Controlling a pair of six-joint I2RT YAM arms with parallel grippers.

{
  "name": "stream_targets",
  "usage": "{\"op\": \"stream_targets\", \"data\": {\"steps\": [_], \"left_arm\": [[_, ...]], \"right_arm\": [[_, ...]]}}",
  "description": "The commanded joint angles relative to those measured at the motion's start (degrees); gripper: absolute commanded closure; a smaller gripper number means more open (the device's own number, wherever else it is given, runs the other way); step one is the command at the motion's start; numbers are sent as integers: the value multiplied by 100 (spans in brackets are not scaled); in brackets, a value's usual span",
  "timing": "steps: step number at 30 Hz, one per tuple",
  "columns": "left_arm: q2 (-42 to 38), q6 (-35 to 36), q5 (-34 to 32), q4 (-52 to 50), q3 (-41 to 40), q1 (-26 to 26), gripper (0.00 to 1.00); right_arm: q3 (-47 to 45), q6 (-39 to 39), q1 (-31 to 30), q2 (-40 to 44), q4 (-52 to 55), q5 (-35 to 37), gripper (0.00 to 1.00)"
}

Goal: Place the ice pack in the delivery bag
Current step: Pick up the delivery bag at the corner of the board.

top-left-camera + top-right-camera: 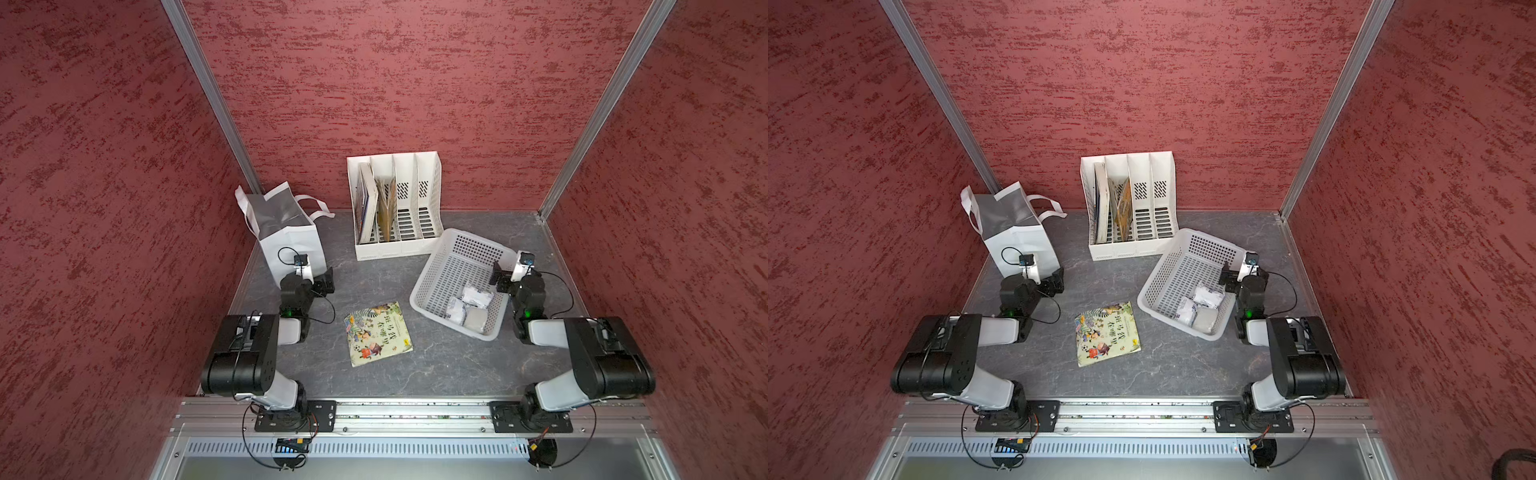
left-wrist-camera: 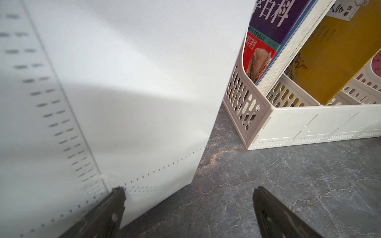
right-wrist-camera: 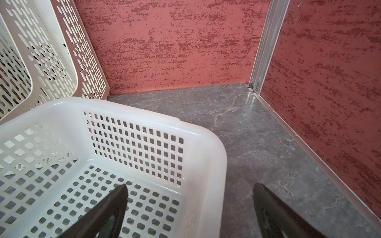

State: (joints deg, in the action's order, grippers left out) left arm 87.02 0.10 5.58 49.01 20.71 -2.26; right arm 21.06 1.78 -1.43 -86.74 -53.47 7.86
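Task looks unstarted. Ice pack (image 1: 475, 297) lies in the basket (image 1: 432, 266), near corner. Delivery bag (image 1: 291, 239) stands open at the worktop's (image 1: 436, 365) far left, well apart. Left gripper (image 2: 188, 191) is spread, empty, beside the bag's base. Right gripper (image 3: 190, 189) is spread, empty, straddling the basket rim. Pick, carry and drop all remain.

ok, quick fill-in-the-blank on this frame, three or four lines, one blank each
1. The ice packs lie in the perforated ____.
2. The delivery bag stands ____ beside the file rack.
3. The picture book lies ____ on the table.
4. The left gripper and right gripper are both ____.
Missing: basket; upright; flat; open.
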Motion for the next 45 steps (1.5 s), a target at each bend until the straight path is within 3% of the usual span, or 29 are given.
{"op": "stream_targets", "data": {"steps": [1,16,19,23,29,31,33,37,40,45], "left_arm": [[42,92,51,179,109,-41,0],[-55,171,331,62,131,-78,0],[-680,381,270,-584,142,151,0],[-2150,284,25,-2022,126,572,0],[-3887,-13,83,-3920,279,1284,0],[-4371,-266,193,-4459,505,1350,0],[-4688,-550,355,-5098,920,1332,0],[-4497,-1228,186,-6502,2524,1183,0],[-3416,-1505,244,-8074,4298,783,0],[-1156,-2214,889,-10348,7062,-202,0]], "right_arm": [[39,-97,-36,-143,86,-22,1],[74,-101,-37,-105,115,-39,1],[406,-209,-39,902,1481,-301,1],[1352,8,-40,2504,4197,-249,1],[2211,375,-41,3525,6311,-594,1],[2376,1172,-37,3739,6743,-290,1],[2464,2118,-30,3896,6964,-318,1],[2481,2938,-33,3648,6110,-2498,1],[2747,3423,-104,3040,5608,-3627,1],[3423,3171,-480,2277,5909,-3776,1]]}}
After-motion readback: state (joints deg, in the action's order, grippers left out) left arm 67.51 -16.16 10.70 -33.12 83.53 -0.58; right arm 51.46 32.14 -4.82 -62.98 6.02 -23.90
